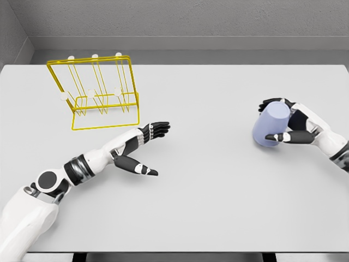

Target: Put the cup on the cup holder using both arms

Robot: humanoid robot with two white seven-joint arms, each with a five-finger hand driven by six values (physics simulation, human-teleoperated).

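Take the cup holder [98, 93] as your landmark: it stands on the table [207, 207] at the far left. Your left hand [147, 139] lies just in front of it and a little to its right, fingers spread above the table. Well to the right of the holder, near the table's right edge, your right hand [292, 128] wraps the cup [271, 125], which is upside down, its open end toward the table.

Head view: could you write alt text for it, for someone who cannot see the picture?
A white robot's right hand grips a pale blue cup at the right of a grey table. Its left hand lies open, fingers extended, near the middle. A yellow wire cup holder stands empty at the far left.
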